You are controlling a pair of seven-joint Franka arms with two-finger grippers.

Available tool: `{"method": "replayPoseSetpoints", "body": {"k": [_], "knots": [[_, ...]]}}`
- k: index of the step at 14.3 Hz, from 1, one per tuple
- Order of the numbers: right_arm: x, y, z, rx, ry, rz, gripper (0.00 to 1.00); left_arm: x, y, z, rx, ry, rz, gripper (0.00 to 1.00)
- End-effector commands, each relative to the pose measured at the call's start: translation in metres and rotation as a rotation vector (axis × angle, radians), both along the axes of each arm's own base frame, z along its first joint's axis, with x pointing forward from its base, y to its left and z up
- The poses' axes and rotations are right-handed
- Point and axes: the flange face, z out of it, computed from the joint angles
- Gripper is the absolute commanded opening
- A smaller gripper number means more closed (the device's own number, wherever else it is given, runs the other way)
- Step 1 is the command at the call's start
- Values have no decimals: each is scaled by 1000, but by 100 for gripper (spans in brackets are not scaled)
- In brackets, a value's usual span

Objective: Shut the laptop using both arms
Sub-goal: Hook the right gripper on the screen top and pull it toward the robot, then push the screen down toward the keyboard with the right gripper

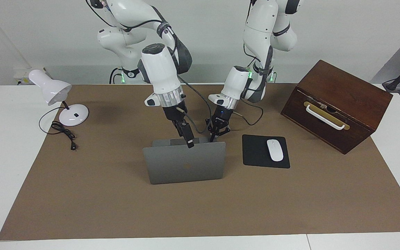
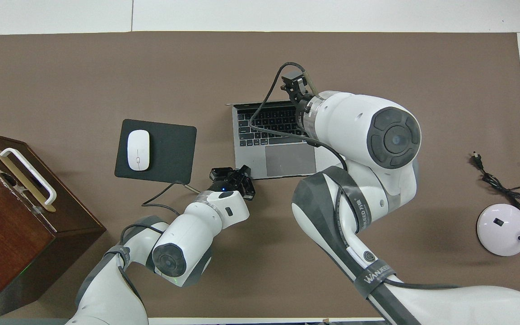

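Note:
The silver-grey laptop (image 1: 186, 166) stands open in the middle of the brown mat, its lid upright with the logo facing away from the robots. Its keyboard and touchpad (image 2: 282, 160) show in the overhead view. My right gripper (image 1: 189, 141) is at the lid's top edge, fingers spread, touching it; in the overhead view the right gripper (image 2: 297, 85) is over that edge. My left gripper (image 1: 217, 133) is low at the base's corner nearest the robots, toward the left arm's end, fingers spread and empty; it also shows in the overhead view (image 2: 233, 175).
A black mouse pad (image 1: 255, 152) with a white mouse (image 1: 275, 150) lies beside the laptop toward the left arm's end. A dark wooden box (image 1: 339, 100) with a white handle stands past it. A white desk lamp (image 1: 52, 90) and its cable (image 1: 63, 133) are at the right arm's end.

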Motion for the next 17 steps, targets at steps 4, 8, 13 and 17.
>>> {"method": "replayPoseSetpoints", "body": {"k": [4, 8, 13, 17], "knots": [[7, -1, -13, 5, -7, -21, 100, -10, -2, -20, 24, 19, -25, 0], [9, -6, -16, 3, -5, -29, 100, -10, -2, -20, 23, 17, -24, 0], [13, -19, -22, -2, -4, -40, 100, -10, -2, -19, 22, 17, -26, 0], [18, -28, -29, -12, 2, -43, 100, -10, -2, -20, 23, 18, -26, 0]]}}
